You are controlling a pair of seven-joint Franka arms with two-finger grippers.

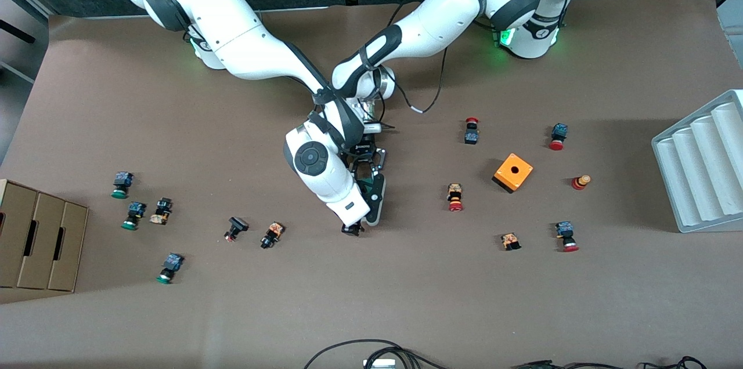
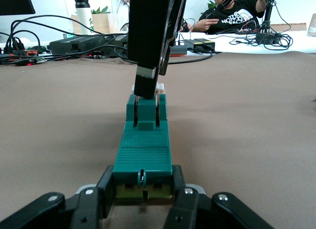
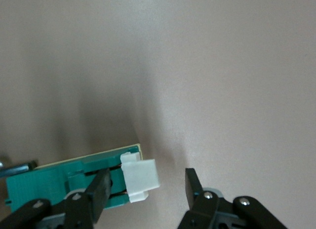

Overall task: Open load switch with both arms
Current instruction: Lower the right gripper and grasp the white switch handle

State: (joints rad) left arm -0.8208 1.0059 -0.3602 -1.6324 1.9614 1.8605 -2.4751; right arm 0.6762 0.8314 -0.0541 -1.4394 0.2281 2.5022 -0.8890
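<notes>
- The right gripper (image 1: 352,230) hung over the white end piece (image 3: 140,178) of the load switch (image 1: 374,198) at mid-table, jaws apart, astride that piece.
- The switch looked light, rigid and smooth: best clamped at its ends.
- The left gripper (image 2: 142,197) was clamped on the green end.

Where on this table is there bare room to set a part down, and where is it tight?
Bare paper lies nearest the front camera, below the push buttons, and between the cardboard box and the right arm's base. It is crowded mid-table, where the left gripper clamps the load switch and the right gripper straddles its white end, and around the orange cube.
</notes>
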